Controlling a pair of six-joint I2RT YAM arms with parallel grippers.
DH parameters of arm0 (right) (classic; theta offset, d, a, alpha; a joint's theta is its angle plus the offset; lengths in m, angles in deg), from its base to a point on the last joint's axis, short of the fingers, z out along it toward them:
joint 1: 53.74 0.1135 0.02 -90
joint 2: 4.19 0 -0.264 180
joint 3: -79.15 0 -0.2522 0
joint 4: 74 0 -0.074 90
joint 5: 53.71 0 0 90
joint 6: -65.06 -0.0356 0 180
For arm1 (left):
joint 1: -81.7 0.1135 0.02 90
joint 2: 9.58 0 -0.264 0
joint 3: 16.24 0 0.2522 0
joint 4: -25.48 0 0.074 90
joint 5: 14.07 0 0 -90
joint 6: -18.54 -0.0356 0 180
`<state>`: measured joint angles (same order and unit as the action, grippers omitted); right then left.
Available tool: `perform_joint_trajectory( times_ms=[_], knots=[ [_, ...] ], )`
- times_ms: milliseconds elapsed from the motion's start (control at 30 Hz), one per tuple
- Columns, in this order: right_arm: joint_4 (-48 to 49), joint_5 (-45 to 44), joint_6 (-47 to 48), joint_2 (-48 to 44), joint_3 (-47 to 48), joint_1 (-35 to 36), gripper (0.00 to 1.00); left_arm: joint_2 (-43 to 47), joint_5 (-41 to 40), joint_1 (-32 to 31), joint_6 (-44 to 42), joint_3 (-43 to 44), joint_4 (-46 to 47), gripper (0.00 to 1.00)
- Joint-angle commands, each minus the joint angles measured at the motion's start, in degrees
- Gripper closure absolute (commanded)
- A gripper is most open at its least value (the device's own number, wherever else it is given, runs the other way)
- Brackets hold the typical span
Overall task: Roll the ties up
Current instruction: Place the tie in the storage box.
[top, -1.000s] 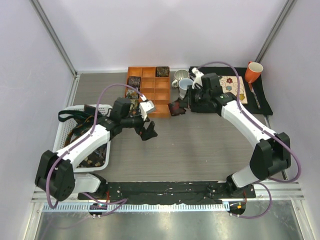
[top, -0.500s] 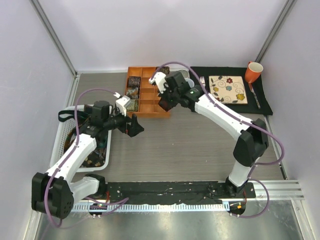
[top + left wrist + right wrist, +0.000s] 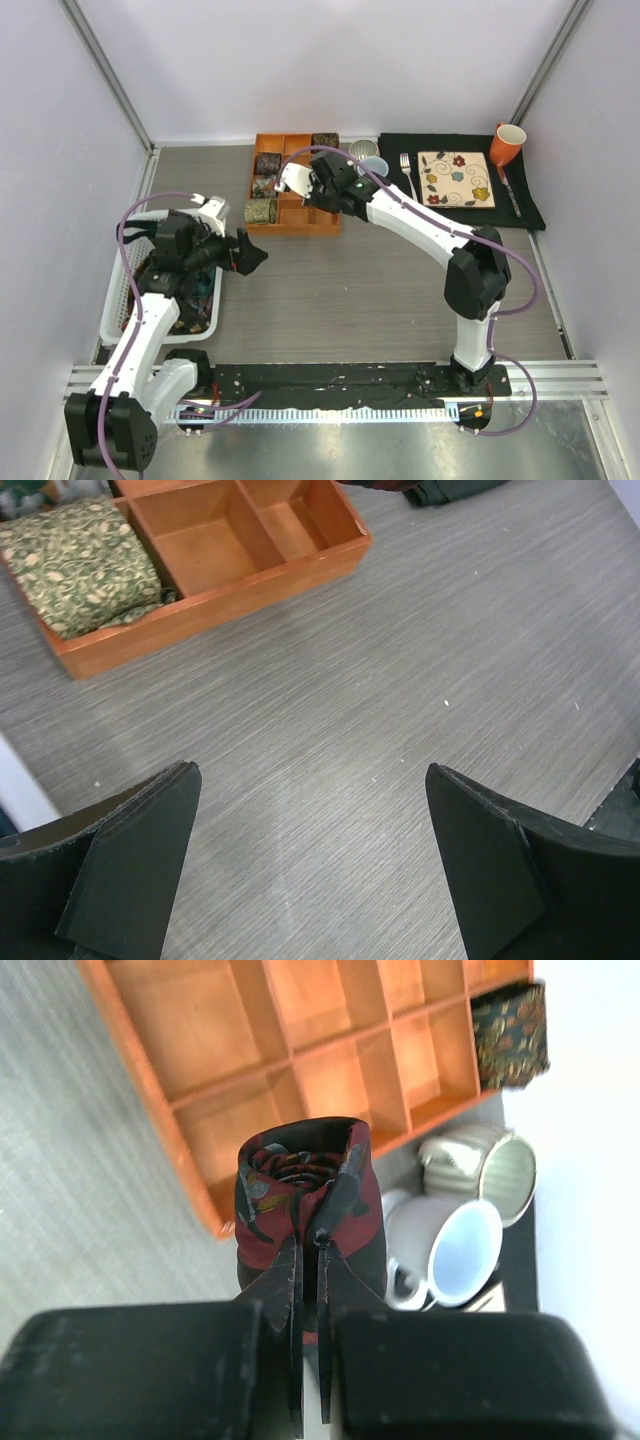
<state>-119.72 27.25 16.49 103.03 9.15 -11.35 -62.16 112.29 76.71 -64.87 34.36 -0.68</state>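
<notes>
My right gripper is shut on a rolled maroon tie and holds it over the right part of the orange compartment tray. The tray's open compartments show in the right wrist view. A green rolled tie sits in the tray's front left compartment and also shows in the left wrist view. Other dark rolls sit in the left column, and one at the back right corner. My left gripper is open and empty above the bare table, in front of the tray.
A white basket at the left holds loose ties. To the right of the tray stand white mugs. A black placemat carries a flowered plate, a fork and an orange mug.
My right arm has swung left from the placemat side to over the tray, carrying the maroon roll. My left arm has drawn back left toward the basket.
</notes>
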Motion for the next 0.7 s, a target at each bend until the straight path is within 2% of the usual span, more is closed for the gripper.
perform_joint_trajectory(
  times_ms=[0, 300, 667],
  knots=[
    [4.0, 2.4, 5.3, 2.6, 5.0, 0.2, 0.99, 4.1, 0.9, 2.1, 1.8, -1.7, 2.9, 0.00],
    [6.4, 4.5, 8.1, 7.3, 5.1, 0.2, 0.99, 10.5, -1.6, 3.2, 4.7, -4.9, 4.1, 0.00],
    [6.0, 8.1, 9.0, 8.6, 2.5, -0.5, 0.99, 12.3, -1.7, 3.3, 5.4, -5.4, 3.5, 0.00]
  ],
)
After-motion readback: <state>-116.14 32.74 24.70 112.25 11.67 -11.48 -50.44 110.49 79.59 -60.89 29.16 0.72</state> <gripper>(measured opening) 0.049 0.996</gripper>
